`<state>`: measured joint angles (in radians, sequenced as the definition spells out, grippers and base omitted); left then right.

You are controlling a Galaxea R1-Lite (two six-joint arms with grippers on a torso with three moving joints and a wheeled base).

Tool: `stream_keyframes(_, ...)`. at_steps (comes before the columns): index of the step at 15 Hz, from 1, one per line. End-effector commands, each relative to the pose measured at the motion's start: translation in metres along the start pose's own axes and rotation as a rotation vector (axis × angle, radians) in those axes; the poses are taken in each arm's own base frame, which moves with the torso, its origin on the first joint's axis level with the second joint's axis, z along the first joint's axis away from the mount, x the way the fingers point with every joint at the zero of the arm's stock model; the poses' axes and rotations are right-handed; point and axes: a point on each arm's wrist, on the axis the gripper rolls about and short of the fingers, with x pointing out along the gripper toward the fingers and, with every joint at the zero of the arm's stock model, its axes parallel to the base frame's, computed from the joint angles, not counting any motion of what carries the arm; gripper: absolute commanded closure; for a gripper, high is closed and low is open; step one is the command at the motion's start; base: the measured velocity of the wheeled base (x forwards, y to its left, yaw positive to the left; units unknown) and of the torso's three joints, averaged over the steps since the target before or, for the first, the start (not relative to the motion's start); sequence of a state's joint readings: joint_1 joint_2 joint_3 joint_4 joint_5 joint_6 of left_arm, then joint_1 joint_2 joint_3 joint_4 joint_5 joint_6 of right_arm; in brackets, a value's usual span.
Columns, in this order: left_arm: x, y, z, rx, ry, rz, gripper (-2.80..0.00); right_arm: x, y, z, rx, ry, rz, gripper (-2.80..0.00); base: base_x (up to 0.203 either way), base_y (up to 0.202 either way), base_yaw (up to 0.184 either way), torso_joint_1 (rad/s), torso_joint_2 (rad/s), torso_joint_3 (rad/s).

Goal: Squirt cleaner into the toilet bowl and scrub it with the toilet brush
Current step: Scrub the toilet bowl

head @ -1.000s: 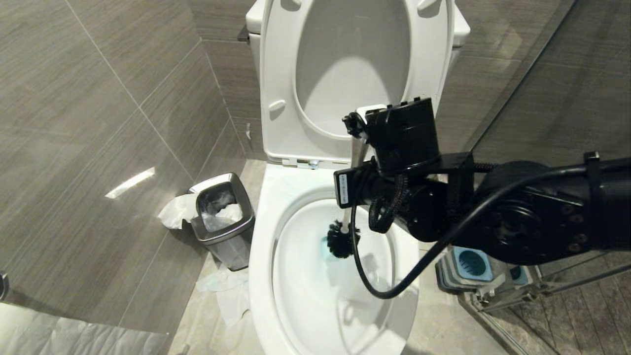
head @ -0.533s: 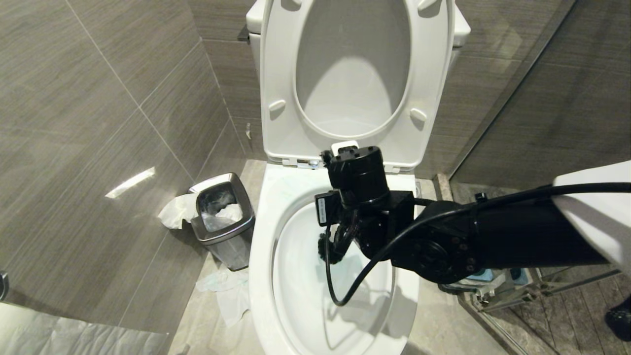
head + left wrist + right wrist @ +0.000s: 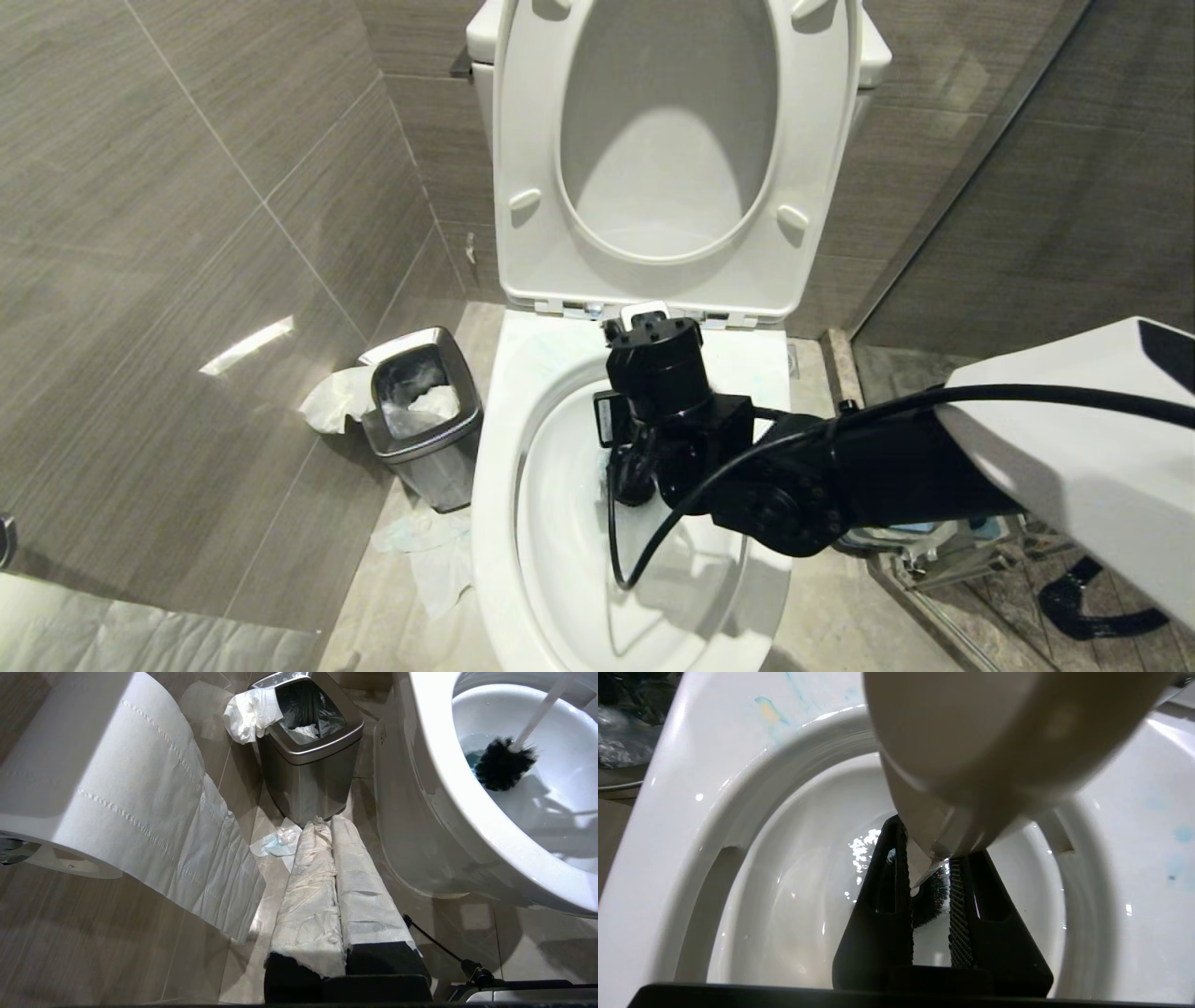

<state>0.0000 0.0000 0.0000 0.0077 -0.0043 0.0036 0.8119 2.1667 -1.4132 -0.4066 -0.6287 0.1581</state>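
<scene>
The white toilet bowl [image 3: 495, 485] stands open, with seat and lid [image 3: 523, 140] raised. My right gripper [image 3: 646, 373] hangs over the bowl's back half, shut on the white handle of the toilet brush [image 3: 644, 311]; its fingers are hidden under its body. Between the black fingers [image 3: 896, 882] the handle [image 3: 994, 742] runs down to the dark bristle head [image 3: 931, 896]. That head [image 3: 502, 767] rests low in the bowl [image 3: 434, 765] beside blue-tinted cleaner water [image 3: 468, 752]. Faint blue cleaner streaks [image 3: 768, 711] mark the rim [image 3: 738, 788]. My left gripper [image 3: 327, 823], paper-wrapped, hangs shut and empty beside the toilet.
A square steel bin [image 3: 420, 411] with tissue hanging out stands left of the toilet, with crumpled tissue [image 3: 425, 551] on the floor below it. A toilet paper roll [image 3: 93, 779] hangs near the left gripper. Tiled walls close in on the left, a glass partition [image 3: 980, 187] on the right.
My right arm has come down from in front of the raised seat to just over the bowl, still holding the brush. The bristle head has slid slightly left and deeper. The left arm is still.
</scene>
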Motion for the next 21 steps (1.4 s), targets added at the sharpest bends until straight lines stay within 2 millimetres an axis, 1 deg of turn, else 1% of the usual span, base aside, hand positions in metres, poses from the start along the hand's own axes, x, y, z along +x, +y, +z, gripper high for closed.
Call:
stream_keyframes(1,0.0,0.0,-0.001,-0.001,0.003,0.001,0.0,-0.027,-0.013,0.03,0.042,-0.058,0.01,0.0,0.0,0.0,0.0,0.0,0.0,0.0)
stream_keyframes(3,0.0,0.0,-0.001,-0.001,0.003,0.001,0.0,-0.066,-0.03,0.059,0.069,-0.098,0.031,0.0,0.0,0.0,0.0,0.0,0.0,0.0)
stream_keyframes(4,0.0,0.0,-0.001,-0.001,0.003,0.001,0.0,-0.083,-0.039,0.069,0.078,-0.11,0.038,0.0,0.0,0.0,0.0,0.0,0.0,0.0)
stream_keyframes(5,0.0,0.0,-0.001,-0.001,0.003,0.001,0.0,-0.096,-0.046,0.075,0.08,-0.113,0.043,0.0,0.0,0.0,0.0,0.0,0.0,0.0)
stream_keyframes(6,0.0,0.0,-0.001,-0.001,0.003,0.001,0.0,-0.102,-0.049,0.075,0.066,-0.095,0.041,0.0,0.0,0.0,0.0,0.0,0.0,0.0)
stream_keyframes(8,0.0,0.0,-0.001,-0.001,0.003,0.001,0.0,-0.095,-0.045,0.067,0.052,-0.075,0.037,0.0,0.0,0.0,0.0,0.0,0.0,0.0)
stream_keyframes(10,0.0,0.0,-0.001,-0.001,0.003,0.001,0.0,-0.081,-0.036,0.054,0.033,-0.042,0.03,0.0,0.0,0.0,0.0,0.0,0.0,0.0)
stream_keyframes(12,0.0,0.0,-0.001,-0.001,0.003,0.0,0.0,-0.061,-0.025,0.032,0.02,0.003,0.019,0.0,0.0,0.0,0.0,0.0,0.0,0.0)
stream_keyframes(14,0.0,0.0,-0.001,-0.001,0.003,0.001,0.0,-0.037,-0.012,0.006,0.01,0.034,-0.008,0.0,0.0,0.0,0.0,0.0,0.0,0.0)
stream_keyframes(17,0.0,0.0,-0.001,-0.001,0.003,0.001,0.0,-0.006,0.004,-0.029,0.005,0.043,-0.037,0.0,0.0,0.0,0.0,0.0,0.0,0.0)
stream_keyframes(18,0.0,0.0,-0.001,-0.001,0.003,0.0,0.0,0.001,0.007,-0.031,0.018,0.026,-0.051,0.0,0.0,0.0,0.0,0.0,0.0,0.0)
stream_keyframes(19,0.0,0.0,-0.001,-0.001,0.003,0.001,0.0,0.004,0.008,-0.025,0.04,-0.001,-0.061,0.0,0.0,0.0,0.0,0.0,0.0,0.0)
stream_keyframes(21,0.0,0.0,-0.001,-0.001,0.003,0.001,0.0,-0.006,0.003,-0.008,0.067,-0.035,-0.055,0.0,0.0,0.0,0.0,0.0,0.0,0.0)
